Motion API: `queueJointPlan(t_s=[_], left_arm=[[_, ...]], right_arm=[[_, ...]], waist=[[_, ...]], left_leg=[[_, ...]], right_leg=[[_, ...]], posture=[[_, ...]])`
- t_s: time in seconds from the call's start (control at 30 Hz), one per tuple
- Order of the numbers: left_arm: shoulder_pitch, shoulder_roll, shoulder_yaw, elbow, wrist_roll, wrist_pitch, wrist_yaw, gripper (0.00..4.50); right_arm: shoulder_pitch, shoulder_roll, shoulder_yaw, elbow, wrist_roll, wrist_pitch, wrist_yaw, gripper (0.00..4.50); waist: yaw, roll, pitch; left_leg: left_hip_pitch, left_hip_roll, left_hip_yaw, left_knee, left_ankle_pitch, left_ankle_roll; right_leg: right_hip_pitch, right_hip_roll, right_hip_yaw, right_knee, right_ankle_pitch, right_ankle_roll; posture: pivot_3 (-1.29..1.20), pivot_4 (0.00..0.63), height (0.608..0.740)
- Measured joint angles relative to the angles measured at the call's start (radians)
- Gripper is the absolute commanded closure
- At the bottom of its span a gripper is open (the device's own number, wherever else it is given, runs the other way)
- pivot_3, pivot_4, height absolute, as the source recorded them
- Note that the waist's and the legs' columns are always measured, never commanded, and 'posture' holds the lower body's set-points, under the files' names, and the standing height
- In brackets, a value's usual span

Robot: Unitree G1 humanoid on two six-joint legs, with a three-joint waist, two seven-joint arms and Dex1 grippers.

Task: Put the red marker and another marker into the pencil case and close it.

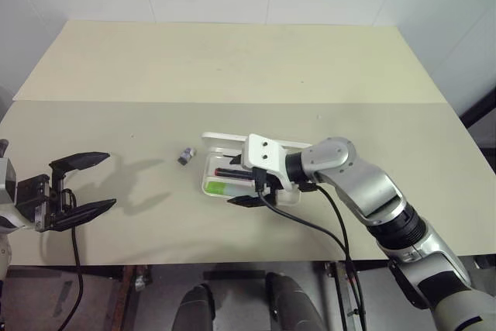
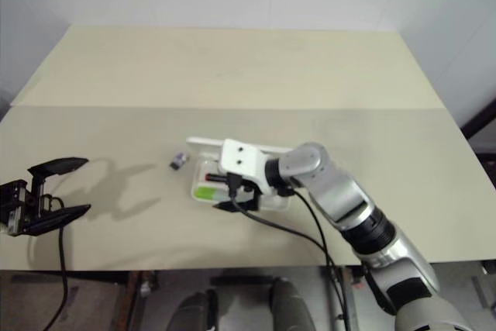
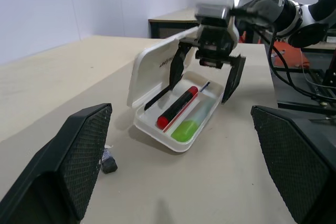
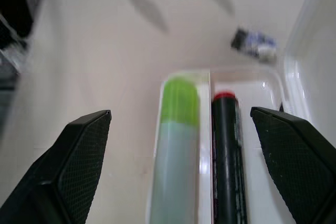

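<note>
With both markers already lying in the tray, what matters now is the lid. Going left to right: the left tool (image 1: 77, 184) hangs wide open and empty, well off to the side of the counter (image 1: 232, 60). The pencil case (image 3: 157, 66) sits mid-counter, lid up on its far long edge. Inside, another marker (image 4: 176, 145) and the red marker (image 4: 226, 156) lie side by side, lengthwise. The right tool (image 3: 207, 74) hovers right over them, spread wide, holding nothing, so it's clearly the nearer one to flip the lid.

Head cams look down; both wrist cams share pencil case (image 3: 173, 98), R probably nearest
</note>
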Motion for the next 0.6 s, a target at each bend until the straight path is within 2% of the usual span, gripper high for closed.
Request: queueJointPlan(t_s=[0.2,0.33,0.47,0.6], left_arm=[[-0.019,-0.024,0.0,0.0,0.018,0.0,0.0,0.0],[-0.027,-0.032,0.0,-0.002,0.029,0.0,0.0,0.0],[-0.039,-0.042,0.0,-0.002,0.039,0.0,0.0,0.0],[-0.045,-0.058,0.0,-0.007,0.051,0.001,0.0,0.0]], right_arm=[[0.016,0.0,-0.012,-0.001,0.019,0.016,-0.019,0.01],[0.033,-0.002,-0.012,0.005,0.018,0.014,-0.029,1.2],[0.038,-0.002,-0.012,0.014,0.018,0.013,-0.035,2.65],[0.038,-0.002,-0.012,0.014,0.016,0.009,-0.039,2.65]], waist=[[-0.001,0.0,0.0],[-0.001,0.0,0.0],[0.0,0.0,0.0],[0.0,0.0,0.0]], left_leg=[[0.0,0.0,0.0,0.0,0.0,0.0],[0.0,0.0,0.0,0.0,0.0,0.0],[0.0,0.0,0.0,0.001,0.0,0.0],[0.0,0.0,0.0,0.001,0.0,0.0]], right_leg=[[0.0,0.0,0.0,0.0,0.0,0.0],[0.0,0.0,0.0,0.0,0.0,0.0],[0.0,0.0,0.0,0.001,0.0,0.0],[0.0,0.0,0.0,0.001,0.0,0.0]], posture=[[0.0,0.15,0.74],[0.0,0.15,0.74],[0.0,0.15,0.74],[0.0,0.15,0.74]])
